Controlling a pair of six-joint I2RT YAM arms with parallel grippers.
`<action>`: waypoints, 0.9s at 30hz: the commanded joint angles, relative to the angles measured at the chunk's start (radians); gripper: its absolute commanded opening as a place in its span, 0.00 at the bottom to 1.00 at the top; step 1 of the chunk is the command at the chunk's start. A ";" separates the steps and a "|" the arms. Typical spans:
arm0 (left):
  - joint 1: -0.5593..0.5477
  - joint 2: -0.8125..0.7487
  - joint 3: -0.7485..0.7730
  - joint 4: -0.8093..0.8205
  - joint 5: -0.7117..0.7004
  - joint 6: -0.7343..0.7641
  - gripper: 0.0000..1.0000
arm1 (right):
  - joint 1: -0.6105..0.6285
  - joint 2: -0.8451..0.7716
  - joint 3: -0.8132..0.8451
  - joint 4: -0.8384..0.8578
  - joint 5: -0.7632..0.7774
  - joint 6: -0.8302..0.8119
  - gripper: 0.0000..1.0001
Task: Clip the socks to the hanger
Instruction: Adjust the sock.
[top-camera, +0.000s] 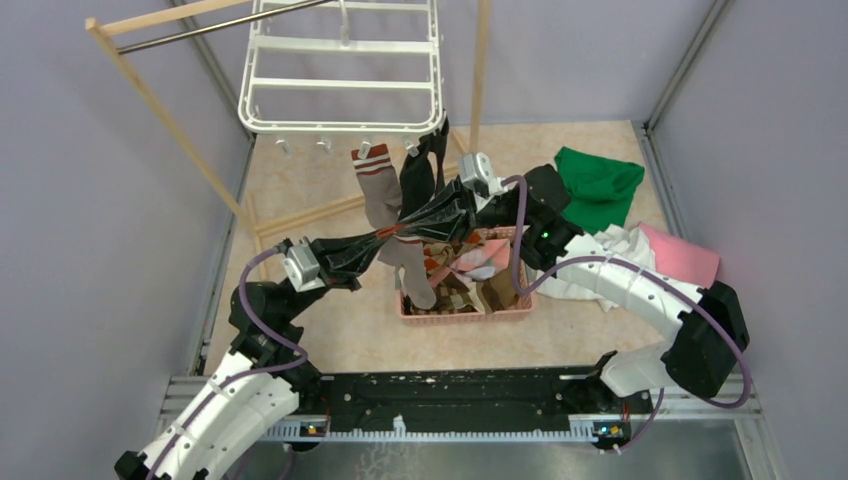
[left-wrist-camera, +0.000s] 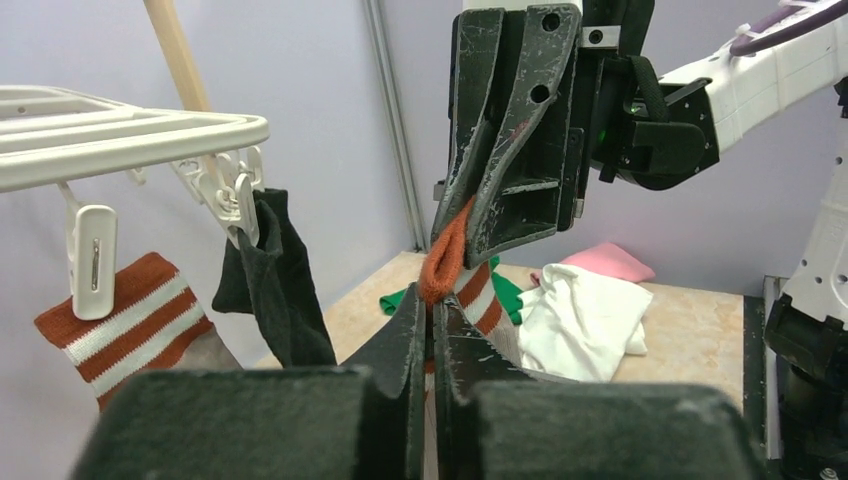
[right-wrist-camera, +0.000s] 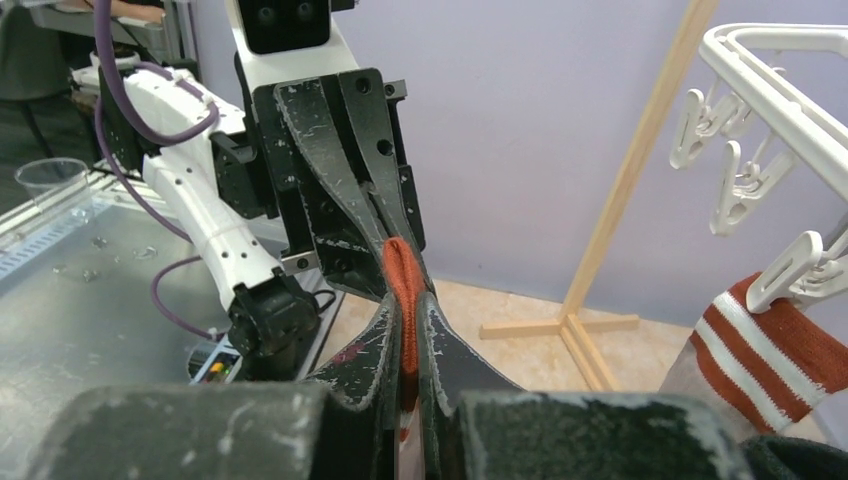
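The white hanger (top-camera: 340, 70) hangs at the back, with a grey-brown striped-cuff sock (top-camera: 376, 190) and a black sock (top-camera: 420, 172) clipped to its near edge. Both grippers meet just below those socks, tip to tip, over the basket. My left gripper (top-camera: 385, 240) (left-wrist-camera: 432, 302) is shut on the orange cuff of a second striped sock (left-wrist-camera: 446, 255). From the other side my right gripper (top-camera: 406, 228) (right-wrist-camera: 408, 305) is shut on the same cuff (right-wrist-camera: 402, 275). That sock's body (top-camera: 415, 275) dangles below them. Empty clips (right-wrist-camera: 740, 185) hang along the hanger's rim (left-wrist-camera: 140, 140).
A pink basket (top-camera: 508, 313) of more socks sits under the grippers. Green (top-camera: 598, 185), white (top-camera: 625, 250) and pink (top-camera: 680, 255) cloths lie at the right. The wooden rack's posts (top-camera: 160, 110) (right-wrist-camera: 640, 160) flank the hanger, and its foot (top-camera: 310, 215) lies on the floor.
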 joint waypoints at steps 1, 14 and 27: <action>0.001 0.003 0.001 0.105 -0.004 -0.049 0.11 | 0.009 0.002 0.047 0.067 0.028 0.054 0.00; 0.000 0.008 -0.095 0.338 -0.019 -0.155 0.42 | 0.009 0.001 0.040 0.162 0.038 0.158 0.00; 0.001 0.071 -0.098 0.449 0.015 -0.214 0.34 | 0.009 0.005 0.035 0.165 0.038 0.163 0.00</action>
